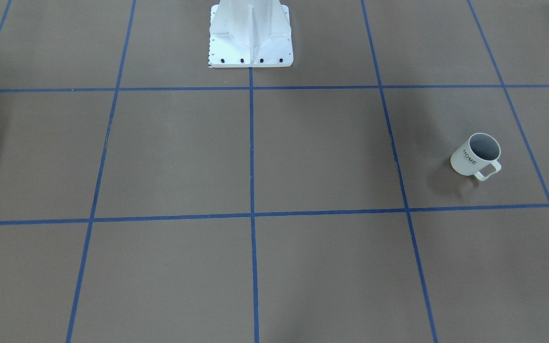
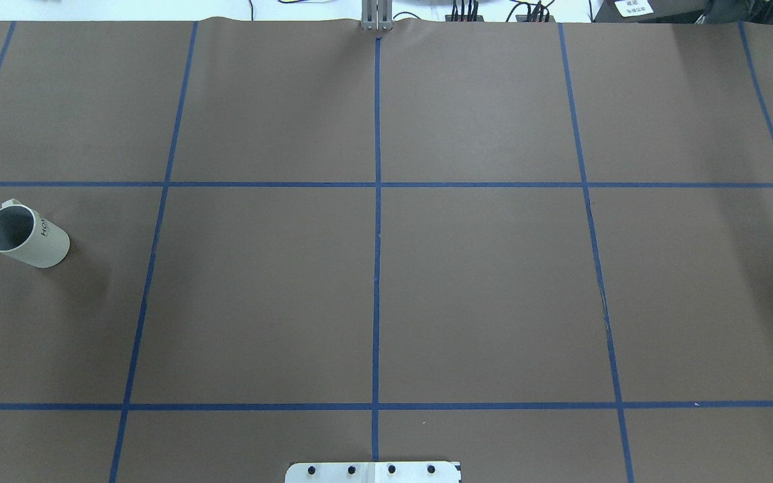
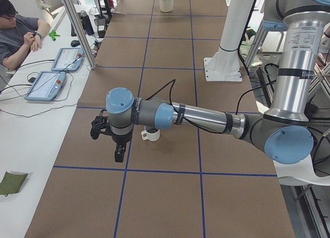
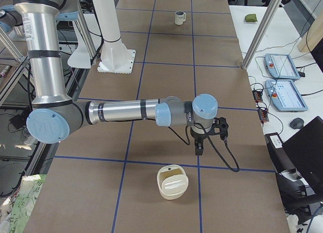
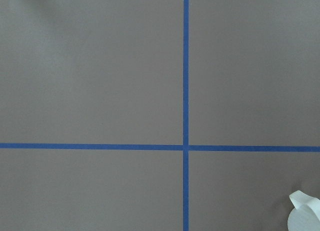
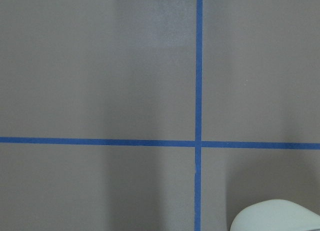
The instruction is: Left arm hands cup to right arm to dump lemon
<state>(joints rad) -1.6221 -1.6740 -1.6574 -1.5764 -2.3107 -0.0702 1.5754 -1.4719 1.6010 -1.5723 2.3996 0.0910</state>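
Observation:
The cup (image 1: 477,156) is a white mug with a grey inside and "HOME" on its side. It stands upright on the brown table, on my left side (image 2: 24,236). The lemon shows in no view; the part of the cup's inside that shows is plain grey. My left gripper (image 3: 119,154) hangs over the table just beside the cup (image 3: 151,134), apart from it; I cannot tell if it is open or shut. My right gripper (image 4: 198,148) hangs over the other end of the table, far from the cup (image 4: 179,17); I cannot tell its state either.
A cream tub (image 4: 172,181) sits on the table just in front of my right gripper. The white robot pedestal (image 1: 250,35) stands at the table's middle edge. Metal posts, control tablets (image 3: 51,78) and a seated person (image 3: 15,34) are beside the table.

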